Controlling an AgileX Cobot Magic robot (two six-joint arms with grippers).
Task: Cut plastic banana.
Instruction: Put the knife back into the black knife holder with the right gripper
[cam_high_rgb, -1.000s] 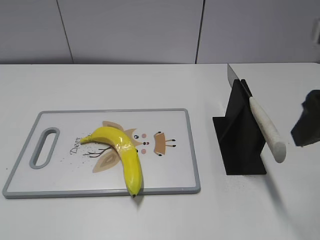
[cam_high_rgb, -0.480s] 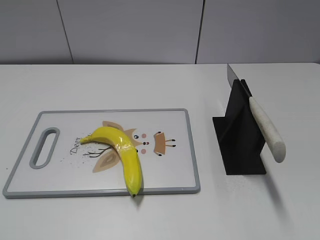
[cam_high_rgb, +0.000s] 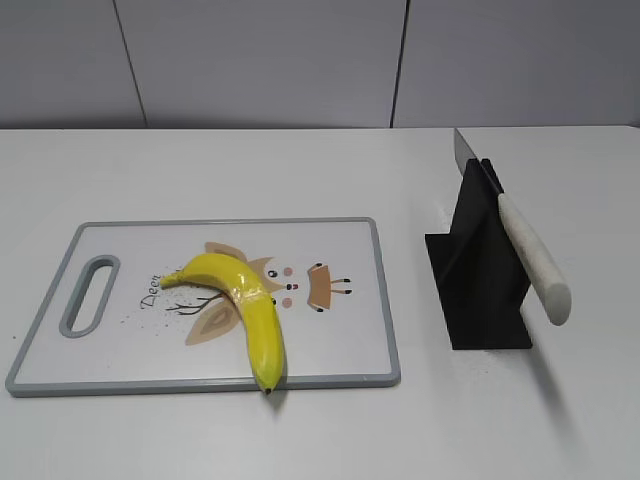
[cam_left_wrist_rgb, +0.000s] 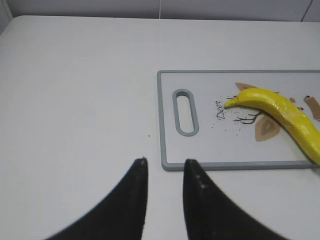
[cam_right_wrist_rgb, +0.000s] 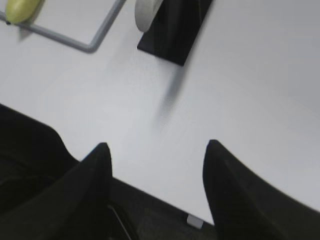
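While the exterior view is showing no arms, plastic banana (cam_high_rgb: 243, 305) lying on cutting board (cam_high_rgb: 350, 300) toward the table's (cam_high_rgb: 300, 170) left edge, left claw (cam_left_wrist_rgb: 164, 161) hovering slightly parted, empty, right claw (cam_right_wrist_rgb: 156, 145) gaping wide, empty, near knife (cam_high_rgb: 520, 240) in stand (cam_high_rgb: 480, 290).

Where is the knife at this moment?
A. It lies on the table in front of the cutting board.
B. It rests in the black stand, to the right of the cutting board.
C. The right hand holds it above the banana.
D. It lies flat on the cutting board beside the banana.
B: the knife sits slanted in the black stand, right of the cutting board, with no hand on it.
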